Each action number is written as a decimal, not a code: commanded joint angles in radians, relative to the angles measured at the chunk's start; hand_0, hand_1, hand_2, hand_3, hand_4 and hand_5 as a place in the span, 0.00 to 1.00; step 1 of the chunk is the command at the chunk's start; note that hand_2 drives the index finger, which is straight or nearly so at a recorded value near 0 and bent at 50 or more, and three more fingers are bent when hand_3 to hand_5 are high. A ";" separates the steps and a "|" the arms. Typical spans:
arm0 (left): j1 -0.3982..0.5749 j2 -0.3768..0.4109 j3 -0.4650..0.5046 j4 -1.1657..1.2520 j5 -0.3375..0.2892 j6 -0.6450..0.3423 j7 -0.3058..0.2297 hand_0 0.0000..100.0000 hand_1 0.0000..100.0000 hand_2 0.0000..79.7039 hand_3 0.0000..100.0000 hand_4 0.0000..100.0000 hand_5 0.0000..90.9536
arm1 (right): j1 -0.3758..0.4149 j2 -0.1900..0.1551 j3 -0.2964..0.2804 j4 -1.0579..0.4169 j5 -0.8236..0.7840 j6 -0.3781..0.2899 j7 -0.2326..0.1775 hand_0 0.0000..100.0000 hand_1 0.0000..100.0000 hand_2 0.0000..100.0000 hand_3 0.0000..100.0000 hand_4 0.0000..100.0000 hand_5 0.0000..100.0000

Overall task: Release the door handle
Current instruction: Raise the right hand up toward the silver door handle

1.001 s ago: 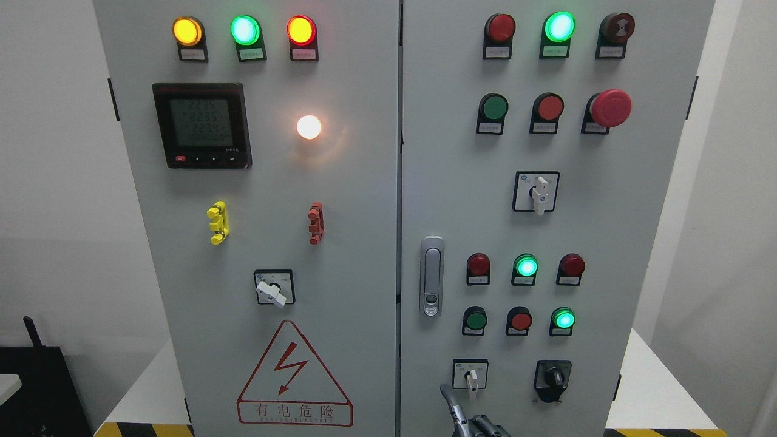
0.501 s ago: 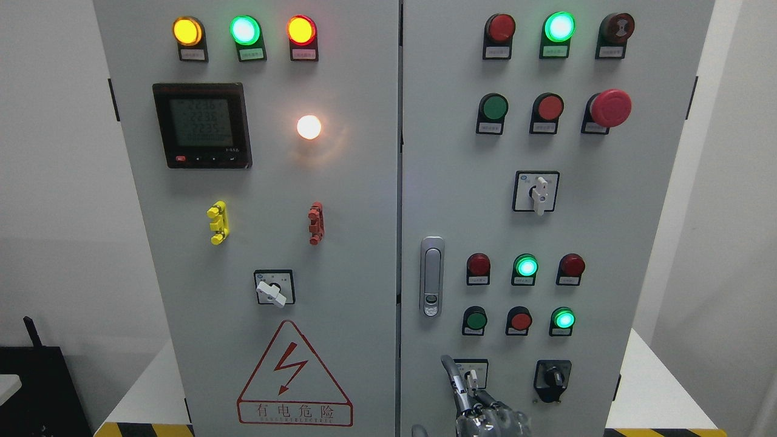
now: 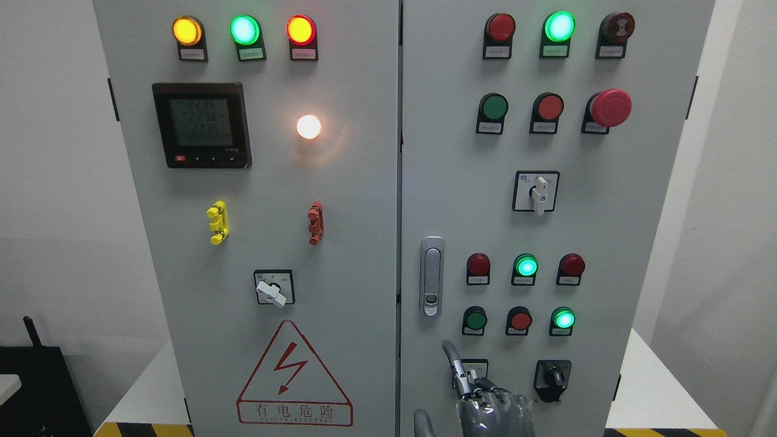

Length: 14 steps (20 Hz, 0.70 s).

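The silver door handle (image 3: 431,276) stands upright on the left edge of the cabinet's right door (image 3: 449,182), flat against the panel. My right hand (image 3: 479,403) comes up from the bottom edge, below and slightly right of the handle, and does not touch it. Its index finger (image 3: 452,358) points up, its tip a short way under the handle's lower end. The other fingers are curled and hold nothing, and the thumb (image 3: 422,423) sticks out to the left. The hand partly covers a small white selector switch (image 3: 479,366). My left arm is not in the picture.
The right door carries red and green lamps and buttons (image 3: 525,266), a black knob (image 3: 552,379), a white selector (image 3: 536,192) and a red emergency button (image 3: 610,107). The left door (image 3: 273,182) has a meter (image 3: 201,125), lamps and a warning triangle (image 3: 294,376). Both doors look closed.
My right hand has risen from the bottom edge toward the handle, so more of the knuckles and the thumb now show. The handle and doors have not moved.
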 commanded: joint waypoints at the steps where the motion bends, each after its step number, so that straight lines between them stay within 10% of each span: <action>1: 0.000 0.000 0.000 -0.031 0.001 0.000 0.001 0.12 0.39 0.00 0.00 0.00 0.00 | -0.025 0.006 -0.010 0.003 0.011 -0.001 0.023 0.41 0.37 0.00 0.99 0.87 0.95; 14: 0.000 0.000 0.000 -0.031 -0.001 0.000 0.001 0.12 0.39 0.00 0.00 0.00 0.00 | -0.085 0.010 -0.010 0.035 0.019 0.019 0.067 0.42 0.35 0.00 0.99 0.87 0.96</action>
